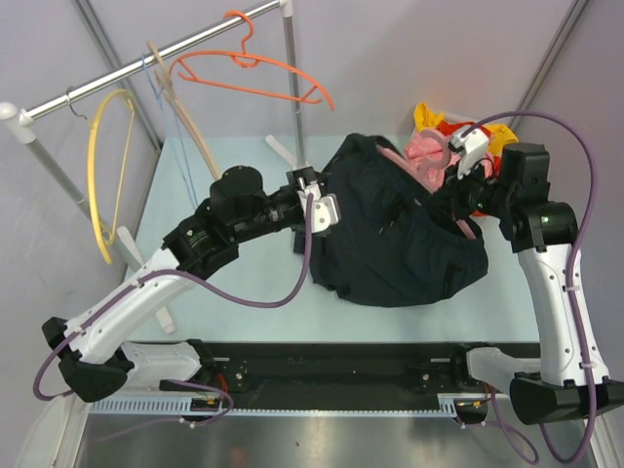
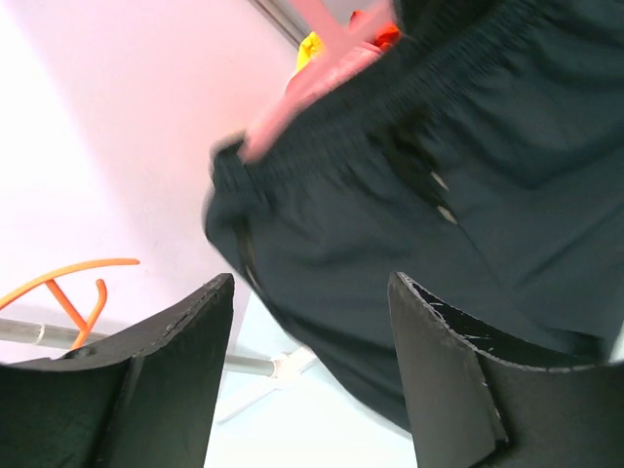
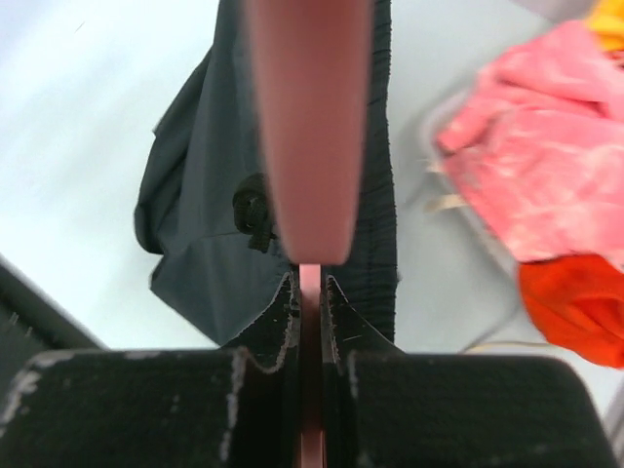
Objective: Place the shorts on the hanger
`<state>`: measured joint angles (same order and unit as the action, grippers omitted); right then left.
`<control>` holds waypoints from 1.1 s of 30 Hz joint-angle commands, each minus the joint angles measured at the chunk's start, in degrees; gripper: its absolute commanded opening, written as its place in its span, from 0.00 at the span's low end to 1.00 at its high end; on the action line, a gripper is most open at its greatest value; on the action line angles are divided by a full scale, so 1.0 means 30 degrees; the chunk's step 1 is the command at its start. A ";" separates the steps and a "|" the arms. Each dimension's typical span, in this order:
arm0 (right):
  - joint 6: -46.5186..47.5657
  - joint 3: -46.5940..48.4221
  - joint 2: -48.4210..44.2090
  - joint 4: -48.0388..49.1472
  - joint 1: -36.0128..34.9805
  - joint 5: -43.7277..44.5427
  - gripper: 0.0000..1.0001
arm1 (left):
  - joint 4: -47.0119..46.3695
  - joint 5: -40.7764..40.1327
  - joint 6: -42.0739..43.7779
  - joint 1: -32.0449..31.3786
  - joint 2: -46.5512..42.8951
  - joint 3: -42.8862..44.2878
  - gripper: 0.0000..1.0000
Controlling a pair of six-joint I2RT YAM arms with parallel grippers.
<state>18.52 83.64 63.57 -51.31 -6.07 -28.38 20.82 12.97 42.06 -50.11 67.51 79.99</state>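
Observation:
The dark shorts (image 1: pixel 390 239) hang in a bunch over the middle of the table, draped on the pale-pink hanger (image 1: pixel 395 156). My right gripper (image 1: pixel 456 185) is shut on that hanger; in the right wrist view the pink bar (image 3: pixel 307 127) runs straight out from between the closed jaws (image 3: pixel 310 285), with the shorts (image 3: pixel 195 195) hanging beyond it. My left gripper (image 1: pixel 327 210) stands open at the shorts' left edge. In the left wrist view its fingers (image 2: pixel 185 361) are spread with nothing between them, the shorts (image 2: pixel 439 195) and hanger (image 2: pixel 312 78) just ahead.
A clothes rail (image 1: pixel 146 63) crosses the back left with an orange hanger (image 1: pixel 258 68), a beige hanger (image 1: pixel 180 107) and a yellow hanger (image 1: pixel 97 166). Its upright pole (image 1: pixel 291 78) stands behind the shorts. Pink (image 3: pixel 546 175) and red-orange garments (image 3: pixel 575 302) lie at the back right.

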 commanded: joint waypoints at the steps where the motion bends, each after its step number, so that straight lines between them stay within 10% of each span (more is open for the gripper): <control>1: -0.1633 0.2324 0.0926 0.3565 0.1288 0.0965 0.00 | -0.0991 -0.0134 -0.0397 -0.0026 -0.0672 0.0001 0.70; 25: 0.0153 0.6926 0.5353 0.7817 -0.4627 -0.2873 0.00 | 0.1205 -0.1336 -0.2127 0.0940 -0.5304 -0.4483 0.73; 33: -0.2273 0.9588 0.7691 0.8547 -0.5215 0.0254 0.00 | 0.1264 -0.0897 -0.2331 0.0941 -0.5392 -0.4601 0.73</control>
<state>16.29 105.73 83.11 -32.58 -21.76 -33.21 25.02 9.26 36.42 -47.59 52.10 66.22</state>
